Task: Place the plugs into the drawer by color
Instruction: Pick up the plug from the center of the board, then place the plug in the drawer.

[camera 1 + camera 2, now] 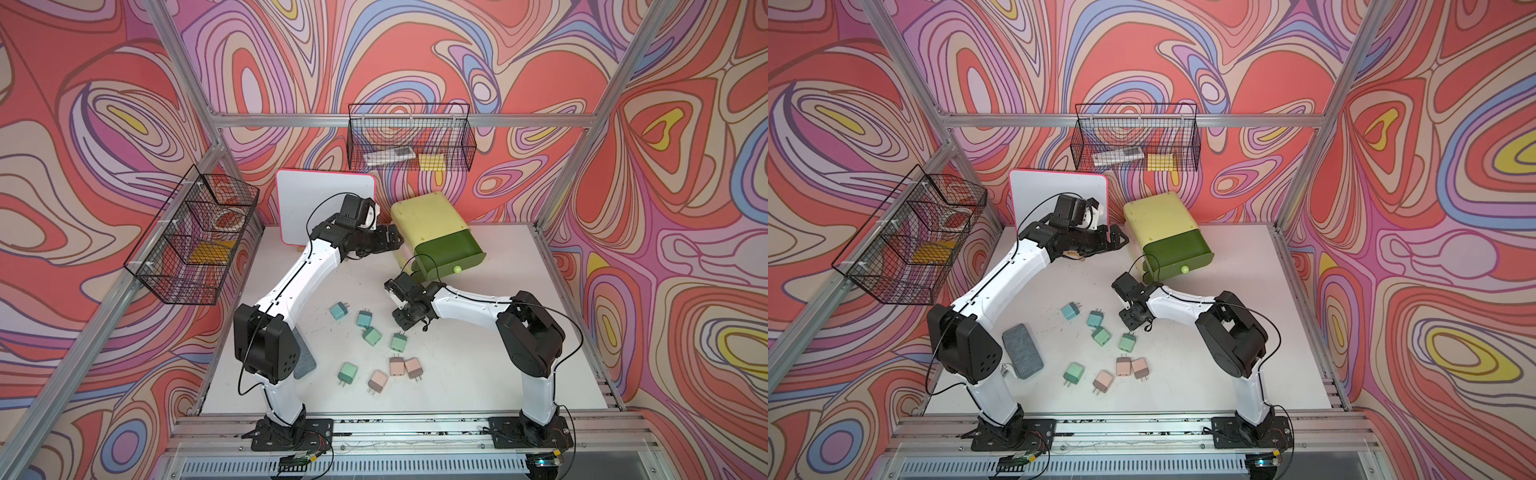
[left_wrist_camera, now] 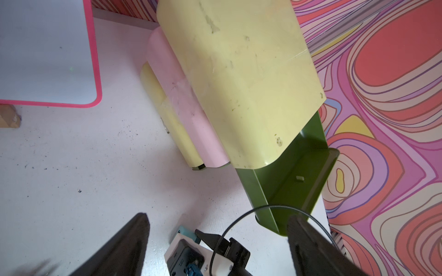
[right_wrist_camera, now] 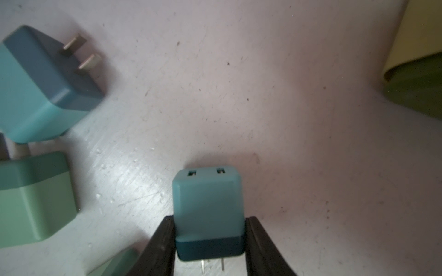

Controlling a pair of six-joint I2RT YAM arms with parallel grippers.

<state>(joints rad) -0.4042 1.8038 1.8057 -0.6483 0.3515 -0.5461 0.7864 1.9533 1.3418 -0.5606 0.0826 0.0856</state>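
Blue plug (image 3: 208, 210) is sitting between the jaws of the right claw (image 3: 209, 219), which is pressing on two opposite sides of it. Prongs are pointing back toward the wrist, socket end away. Cannot tell whether it is resting on the worktop (image 3: 287, 119) or hanging just clear of it. In both top views the claw's body is hiding it.

Loose on the worktop near that claw:
- second blue plug (image 1: 338, 311) and third blue plug (image 1: 364, 319)
- green plugs (image 1: 371, 336), three
- pink plugs (image 1: 397, 365), three

The chest (image 1: 428, 220) is standing at the far side of the worktop. Its top drawer (image 1: 451, 249) is pulled out, with the knob (image 1: 457, 269) facing the right arm. The part of its inside showing in the left wrist view is holding nothing.

The left claw (image 1: 392, 241) is hanging just beside the chest's flank, jaws spread wide, gripping nothing.

Judgement: the pickup of the first blue plug is in hand, and sorting is barely started.

The next move is calling for:
- a straight lift
- a short carry toward the open drawer
- enough height to clear its front wall
- a release over the cavity

That drawer is then becoming the blue one.
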